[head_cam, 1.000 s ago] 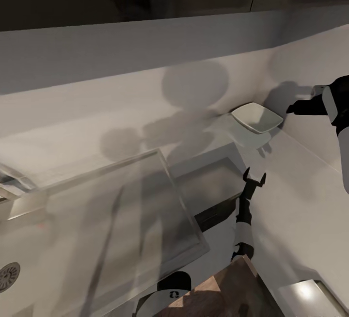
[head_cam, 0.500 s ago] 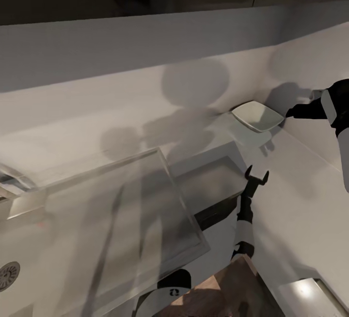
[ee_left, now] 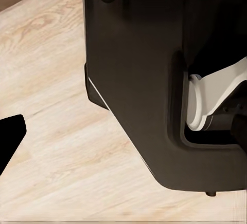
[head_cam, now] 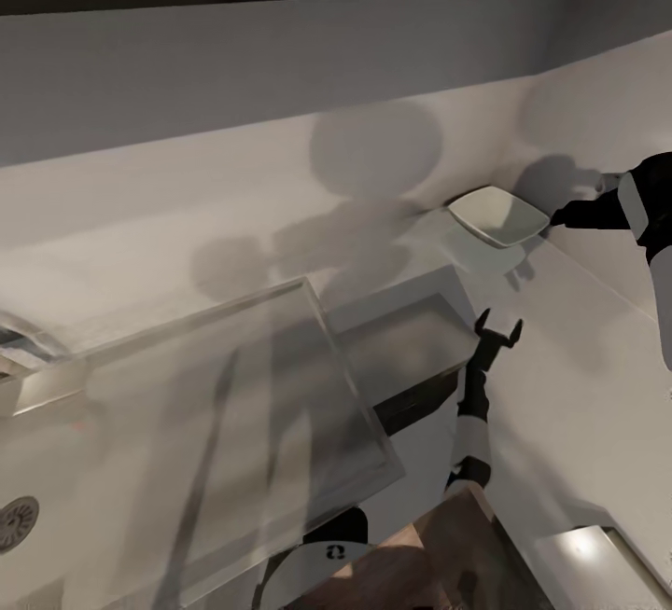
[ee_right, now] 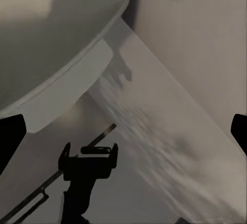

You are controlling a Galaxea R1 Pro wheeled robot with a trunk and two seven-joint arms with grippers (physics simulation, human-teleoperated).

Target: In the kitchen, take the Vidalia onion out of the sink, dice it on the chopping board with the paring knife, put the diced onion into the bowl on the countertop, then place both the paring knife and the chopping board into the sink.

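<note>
Grey glossy tabletop (head_cam: pixel 569 358) is filling the head view, running into a corner where the white bowl (head_cam: pixel 497 215) is sitting, bare inside as far as can be seen. To the left, the steel sink (head_cam: pixel 215 386) is lying with its flat drainboard and round drain. The right end effector (head_cam: pixel 558 215) is hovering just beside the bowl's rim. The left end effector (head_cam: pixel 496 330) is down over the floor by the robot's body. Compared with a second ago the whole picture has slid: the wall cabinets have mostly slid out past the top edge, so the camera is tilting, while the right arm is keeping nearly its place by the bowl. That suggests a look around, not progress on the task.

The left wrist view is showing pale wood-plank floor (ee_left: pixel 56 80) and the robot's dark body (ee_left: pixel 139 80), with one black fingertip (ee_left: pixel 10 136) at the edge.

The right wrist view is showing the bowl close by, the right fingertips (ee_right: pixel 11 134) released wide apart, holding nothing, and the right end effector's own reflection in the tabletop beyond.
</note>
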